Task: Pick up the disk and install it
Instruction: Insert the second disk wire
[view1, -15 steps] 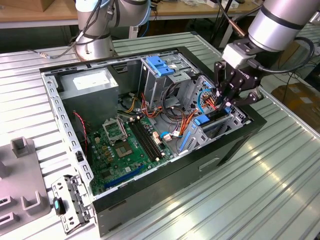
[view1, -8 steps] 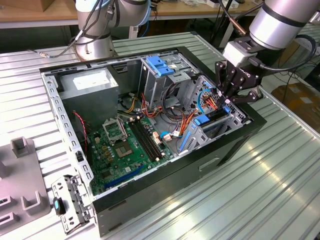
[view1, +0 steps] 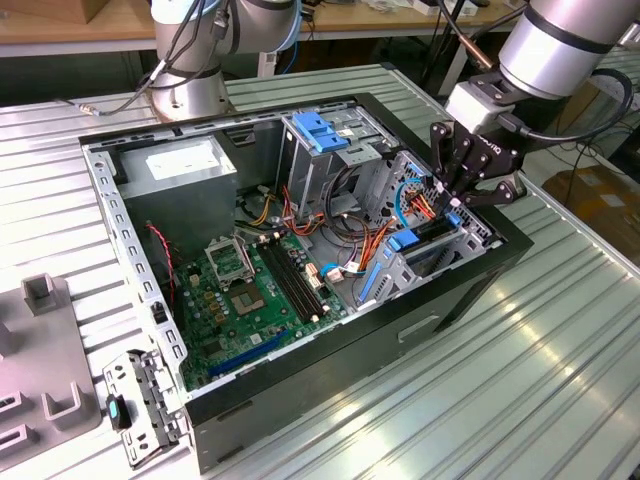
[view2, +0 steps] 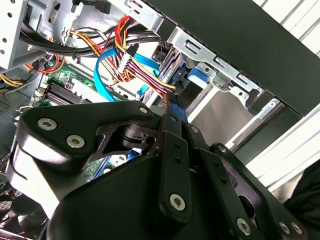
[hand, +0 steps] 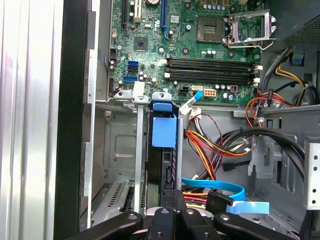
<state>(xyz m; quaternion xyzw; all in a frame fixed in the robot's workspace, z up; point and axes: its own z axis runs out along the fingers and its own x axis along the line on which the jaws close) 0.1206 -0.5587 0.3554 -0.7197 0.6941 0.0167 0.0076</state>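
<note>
Reaching into the open computer case (view1: 470, 290), the gripper (view1: 452, 205) has its fingers (hand: 172, 200) shut beside the disk (hand: 164, 132), which is standing on edge in the drive cage (view1: 425, 250) at the case's front end, blue rail showing. No writing is readable; a white sticker is showing on the grey power supply (view1: 175, 170). Red, yellow and orange wires (view2: 135, 67) and a blue ribbon cable (hand: 215, 187) are crowding beside the cage, with the green motherboard (view1: 250, 300) nearby, all on the ribbed table (view1: 480, 400).
</note>
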